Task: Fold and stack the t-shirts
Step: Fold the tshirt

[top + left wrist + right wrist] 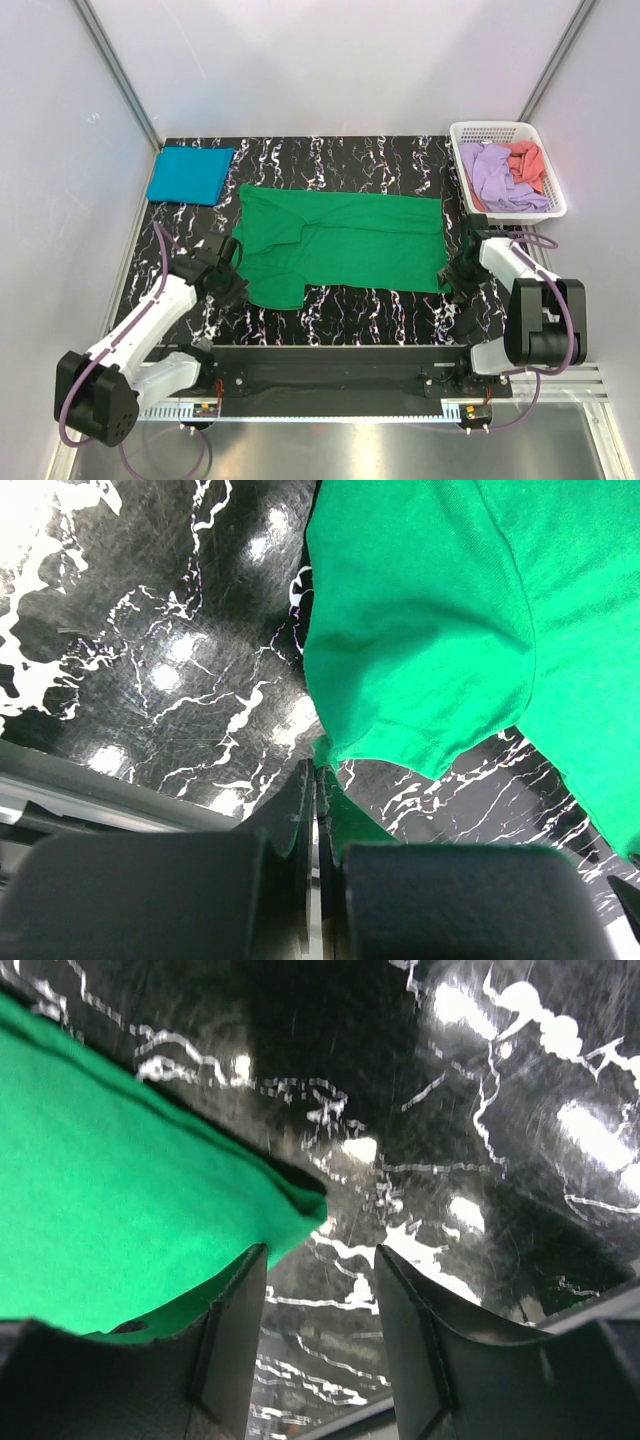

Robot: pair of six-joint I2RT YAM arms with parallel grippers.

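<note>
A bright green t-shirt lies spread across the middle of the black marbled table. My left gripper sits at the shirt's near left part. Its jaws are shut, with a point of the green cloth pinched at their tips. My right gripper is at the shirt's near right corner and stands open. That corner lies just ahead of its left finger, with only table between the fingers. A teal-blue t-shirt, folded to a rectangle, rests at the far left corner.
A white lattice basket stands at the far right and holds a lilac shirt and a coral one. Pale walls close in the table on the left, back and right. The arm bases sit on the near edge.
</note>
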